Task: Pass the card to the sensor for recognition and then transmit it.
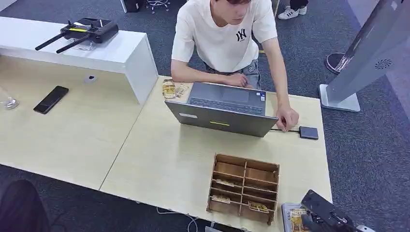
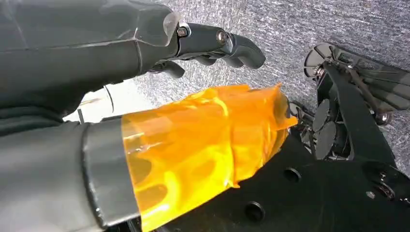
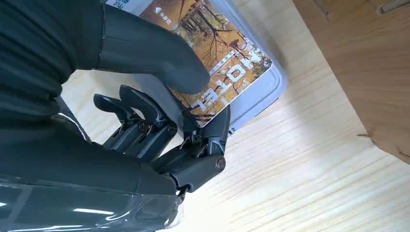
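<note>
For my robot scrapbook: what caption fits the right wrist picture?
The robot's right hand grips a hotel card over a grey tray on the wooden table.

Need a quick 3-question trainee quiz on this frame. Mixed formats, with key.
1. True or false: the card lies inside the wooden organiser.
2. What presses on the card? A) the right hand, with its thumb B) the person's hand C) the phone
3. Fill in: the small dark sensor sits on the table beside the ____.
Key: 1 false, it lies on the grey tray; 2 A; 3 laptop.
</note>
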### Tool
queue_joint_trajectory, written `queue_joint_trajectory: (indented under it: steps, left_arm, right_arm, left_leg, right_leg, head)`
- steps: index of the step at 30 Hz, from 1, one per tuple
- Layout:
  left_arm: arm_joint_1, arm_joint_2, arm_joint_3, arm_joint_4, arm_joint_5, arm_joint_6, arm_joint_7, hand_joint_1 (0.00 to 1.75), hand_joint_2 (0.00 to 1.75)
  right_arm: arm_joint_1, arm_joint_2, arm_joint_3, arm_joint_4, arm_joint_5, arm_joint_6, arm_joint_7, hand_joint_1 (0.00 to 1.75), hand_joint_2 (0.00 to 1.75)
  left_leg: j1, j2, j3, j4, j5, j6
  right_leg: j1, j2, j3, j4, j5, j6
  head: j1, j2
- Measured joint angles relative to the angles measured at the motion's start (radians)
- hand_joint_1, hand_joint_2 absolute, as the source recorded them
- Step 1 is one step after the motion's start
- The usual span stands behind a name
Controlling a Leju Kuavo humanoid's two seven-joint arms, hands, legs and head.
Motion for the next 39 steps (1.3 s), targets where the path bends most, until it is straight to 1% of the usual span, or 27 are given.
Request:
queue_joint_trajectory:
  steps: [20,33,39]
  left_arm:
    - [0.0,0.0,0.005,0.0,-0.014,-0.002,0.005,0.0,0.0]
    - [-0.001,0.0,0.026,0.0,-0.029,-0.002,0.005,0.0,0.0]
    - [-0.001,0.0,0.034,0.0,-0.045,-0.002,0.005,0.0,0.0]
  right_arm:
    - [-0.006,0.001,0.006,0.009,-0.007,-0.001,-0.002,1.75,1.75]
    - [-0.011,0.001,0.013,0.014,-0.009,-0.003,-0.011,1.75,1.75]
    - [-0.017,0.011,0.02,0.018,-0.022,-0.002,-0.022,1.75,1.75]
  left_leg:
    - [0.0,0.0,0.001,0.0,0.0,0.0]
    - [0.0,0.0,0.001,0.0,0.0,0.0]
    - [0.0,0.0,0.001,0.0,0.0,0.0]
  right_leg:
    - [0.0,0.0,0.001,0.0,0.0,0.0]
    - [0.0,0.0,0.001,0.0,0.0,0.0]
    - [0.0,0.0,0.001,0.0,0.0,0.0]
  head:
    - [0.0,0.0]
    - [0.0,0.0]
    - [0.0,0.0]
